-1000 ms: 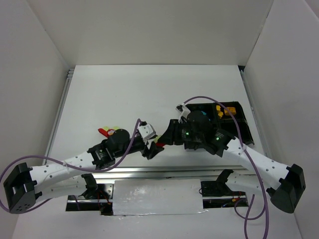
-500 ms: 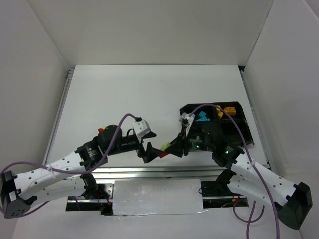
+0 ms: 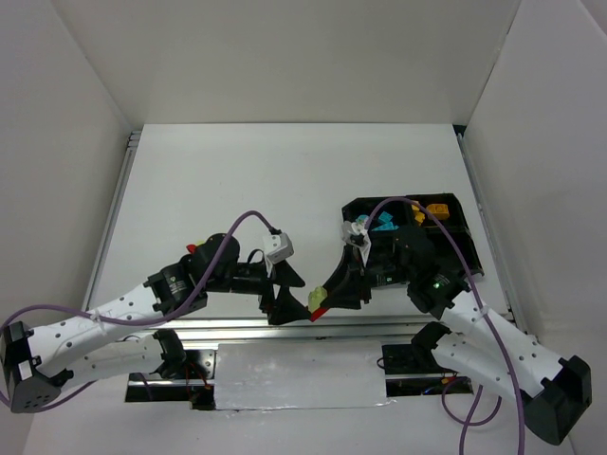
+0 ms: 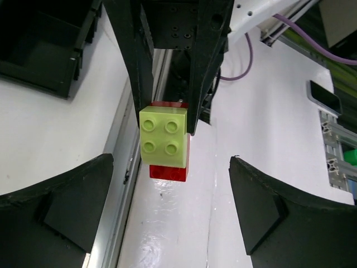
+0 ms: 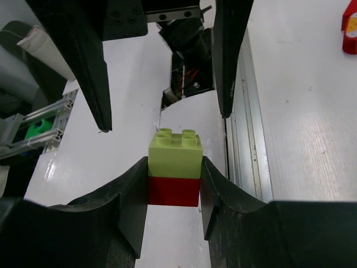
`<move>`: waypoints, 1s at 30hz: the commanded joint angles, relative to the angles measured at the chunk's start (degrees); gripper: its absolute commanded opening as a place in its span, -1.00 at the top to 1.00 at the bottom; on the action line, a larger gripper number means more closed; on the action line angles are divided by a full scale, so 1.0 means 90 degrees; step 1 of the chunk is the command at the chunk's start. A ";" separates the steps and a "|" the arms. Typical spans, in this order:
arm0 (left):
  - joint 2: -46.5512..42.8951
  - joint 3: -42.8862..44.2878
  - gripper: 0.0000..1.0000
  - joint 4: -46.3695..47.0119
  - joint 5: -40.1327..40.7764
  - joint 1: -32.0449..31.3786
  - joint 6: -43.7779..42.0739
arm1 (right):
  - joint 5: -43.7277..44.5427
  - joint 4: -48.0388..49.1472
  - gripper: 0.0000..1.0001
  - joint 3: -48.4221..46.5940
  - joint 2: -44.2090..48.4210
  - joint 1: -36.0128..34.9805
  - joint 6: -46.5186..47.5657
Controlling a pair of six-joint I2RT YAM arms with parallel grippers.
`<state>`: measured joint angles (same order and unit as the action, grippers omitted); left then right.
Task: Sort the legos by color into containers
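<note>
Right end effector [image 5: 174, 187] around green-on-red lego stack [image 5: 174, 159]

The pale green plastic brick [image 3: 316, 299], stacked on the red plastic brick [image 3: 319, 312], sits between the right claw's [image 5: 174, 187] fingers above the white bench's [image 3: 237, 180] near edge. The left claw [image 3: 285, 301] stands just left of it. The black four-compartment plastic tray [image 3: 463, 237] lies behind, to the right.

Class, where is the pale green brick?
Top view, low centre: pale green brick stacked on a red brick in the right tool, facing the open left tool.
</note>
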<state>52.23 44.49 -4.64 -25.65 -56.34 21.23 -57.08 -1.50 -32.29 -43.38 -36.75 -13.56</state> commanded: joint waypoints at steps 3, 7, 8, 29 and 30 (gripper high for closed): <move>0.0075 -0.0012 -0.83 0.0731 -0.0607 -0.0020 0.0258 | -0.0591 0.0410 1.00 -0.0328 0.0229 0.0001 -0.0026; 0.0368 0.0164 -0.54 0.0741 -0.0666 -0.0020 0.0228 | -0.0640 0.0401 1.00 -0.0357 0.0249 -0.0018 -0.0046; 0.0427 0.0174 -0.50 0.0808 -0.0695 -0.0020 0.0238 | -0.0621 0.0430 1.00 -0.0347 0.0239 -0.0028 -0.0055; 0.0574 0.0360 1.00 0.1150 -0.0285 -0.0020 0.0316 | -0.0260 0.0967 -0.68 -0.0162 0.0180 -0.0135 -0.0582; 0.0555 0.0340 1.00 0.1189 -0.0285 -0.0020 0.0345 | -0.0134 0.0986 -0.99 -0.0113 0.0287 -0.0135 -0.0593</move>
<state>58.17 45.06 0.97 -29.43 -56.51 24.21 -59.83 2.35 -32.99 -42.89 -37.47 -17.41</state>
